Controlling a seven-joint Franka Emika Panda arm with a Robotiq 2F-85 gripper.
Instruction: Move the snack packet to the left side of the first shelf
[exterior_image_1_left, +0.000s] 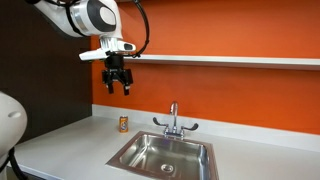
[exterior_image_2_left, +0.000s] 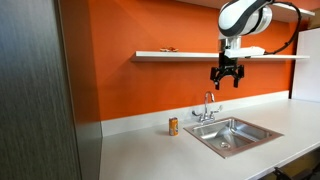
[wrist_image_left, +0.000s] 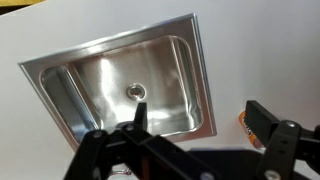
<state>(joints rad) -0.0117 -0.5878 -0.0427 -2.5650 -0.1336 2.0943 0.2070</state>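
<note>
The snack packet (exterior_image_2_left: 168, 49) shows as a small flat dark-orange shape lying on the first shelf (exterior_image_2_left: 190, 55), near its left end in that view. The thin white shelf also runs along the orange wall in an exterior view (exterior_image_1_left: 230, 60), where I cannot make out the packet. My gripper (exterior_image_1_left: 119, 90) hangs in the air just below the shelf and above the countertop, open and empty; it shows in both exterior views (exterior_image_2_left: 225, 84). In the wrist view its two black fingers (wrist_image_left: 200, 115) are spread apart with nothing between them.
A steel sink (exterior_image_1_left: 160, 140) (exterior_image_2_left: 200, 138) (wrist_image_left: 110, 42) with a faucet (exterior_image_1_left: 173, 118) (exterior_image_2_left: 207, 108) is set in the grey countertop below the gripper. A small upright can (exterior_image_1_left: 123, 123) (exterior_image_2_left: 173, 125) (wrist_image_left: 243, 120) stands by the wall. A dark cabinet panel (exterior_image_2_left: 40, 90) stands at one end.
</note>
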